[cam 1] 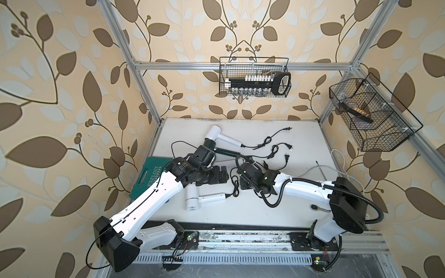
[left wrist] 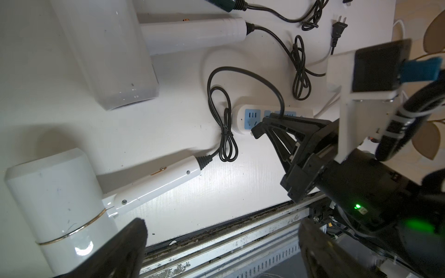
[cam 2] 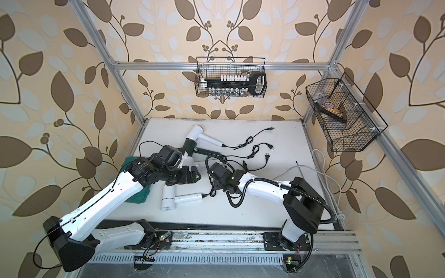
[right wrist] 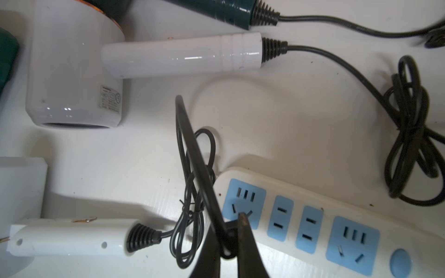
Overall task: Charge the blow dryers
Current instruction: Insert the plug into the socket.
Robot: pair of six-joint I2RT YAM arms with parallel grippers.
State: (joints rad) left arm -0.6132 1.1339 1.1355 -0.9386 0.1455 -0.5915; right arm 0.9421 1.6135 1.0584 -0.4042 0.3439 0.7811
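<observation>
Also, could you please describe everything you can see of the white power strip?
The power strip is a long white plastic bar with rounded corners, lying flat on the white table. Its top carries four blue socket panels in a row, two five-hole ones flanking two two-slot ones, plus a round blue button at one end. The right gripper, jaws shut on a black plug, hovers at the opposite end socket; whether they touch cannot be told.

In a top view you read 1 word, "EXPLOIT", in white on the green case [cam 1: 144, 173]. The label on the white dryer [right wrist: 72, 72] is too small to read.
</observation>
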